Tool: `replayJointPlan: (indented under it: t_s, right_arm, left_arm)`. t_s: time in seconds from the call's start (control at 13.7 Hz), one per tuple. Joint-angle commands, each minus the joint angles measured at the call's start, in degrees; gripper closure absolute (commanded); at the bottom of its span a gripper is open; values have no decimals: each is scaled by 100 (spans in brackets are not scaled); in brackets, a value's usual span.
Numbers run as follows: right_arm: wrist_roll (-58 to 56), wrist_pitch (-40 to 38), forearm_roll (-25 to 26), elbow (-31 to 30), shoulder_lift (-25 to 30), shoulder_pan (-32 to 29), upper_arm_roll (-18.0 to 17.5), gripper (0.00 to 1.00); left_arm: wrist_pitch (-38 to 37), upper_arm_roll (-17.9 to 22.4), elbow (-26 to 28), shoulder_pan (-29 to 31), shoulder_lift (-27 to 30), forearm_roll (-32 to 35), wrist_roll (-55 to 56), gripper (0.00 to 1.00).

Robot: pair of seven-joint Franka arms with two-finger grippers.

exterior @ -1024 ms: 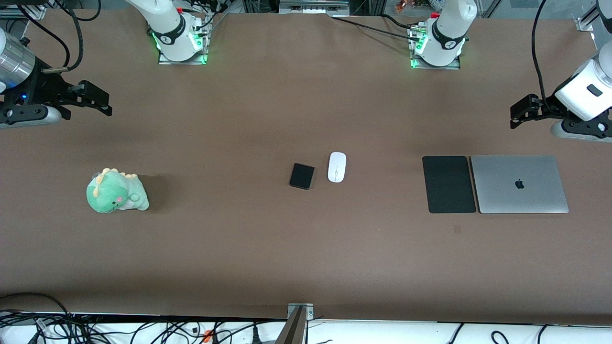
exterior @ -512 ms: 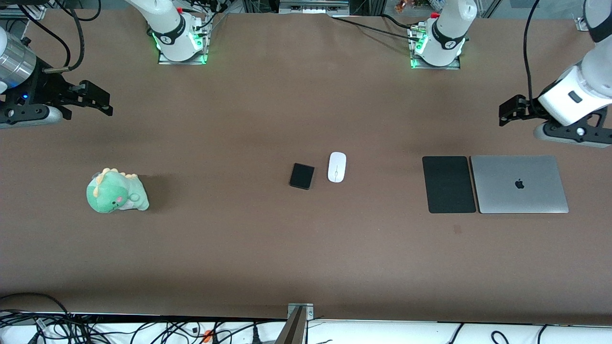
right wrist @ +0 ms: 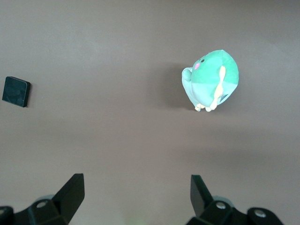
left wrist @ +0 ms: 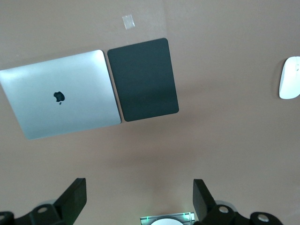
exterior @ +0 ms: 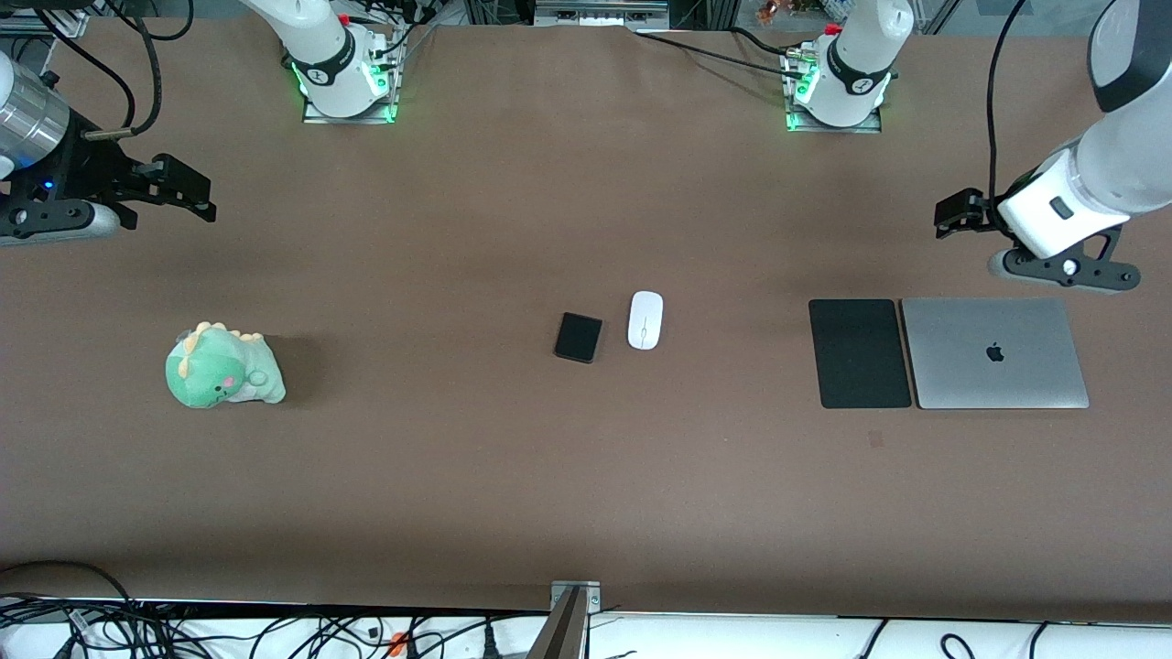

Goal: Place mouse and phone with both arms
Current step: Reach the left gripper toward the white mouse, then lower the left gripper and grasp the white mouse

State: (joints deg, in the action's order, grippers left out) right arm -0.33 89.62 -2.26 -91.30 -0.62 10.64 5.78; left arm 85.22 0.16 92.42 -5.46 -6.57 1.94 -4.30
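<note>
The white oval mouse (exterior: 645, 319) lies at the table's middle, with the small black phone (exterior: 578, 337) right beside it toward the right arm's end. The mouse shows at the edge of the left wrist view (left wrist: 290, 78); the phone shows in the right wrist view (right wrist: 16, 91). My left gripper (exterior: 952, 213) is open and empty in the air over bare table next to the black mat. My right gripper (exterior: 188, 191) is open and empty, waiting in the air over the right arm's end of the table.
A black mat (exterior: 858, 353) and a closed silver laptop (exterior: 994, 352) lie side by side toward the left arm's end. A green dinosaur plush (exterior: 222, 367) sits toward the right arm's end. The arm bases (exterior: 341, 69) stand along the table's farthest edge.
My left gripper has moved toward the table's middle, coming closer to the mat. The right arm, mouse and phone have not moved.
</note>
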Motion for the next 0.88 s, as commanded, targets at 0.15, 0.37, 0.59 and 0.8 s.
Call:
replayJointPlan:
  t_s: [0.15, 0.37, 0.59, 0.8]
  right_arm:
    - [15, -15, 33, 156, -52, -9, -33, 0]
    - [15, 3, 33, 156, -52, -9, -33, 0]
    - [15, 29, 15, 148, -52, -9, -33, 0]
    - [15, 38, 24, 156, -52, -9, -33, 0]
  left_arm:
    - [459, -87, -610, -551, -1178, -80, -45, 0]
    - [1345, -87, -593, -956, -1697, -526, 383, 0]
    - [2031, -87, -602, -1526, -2040, -669, 954, 0]
    - [2883, -78, -532, -2299, -2505, -581, 1956, 0]
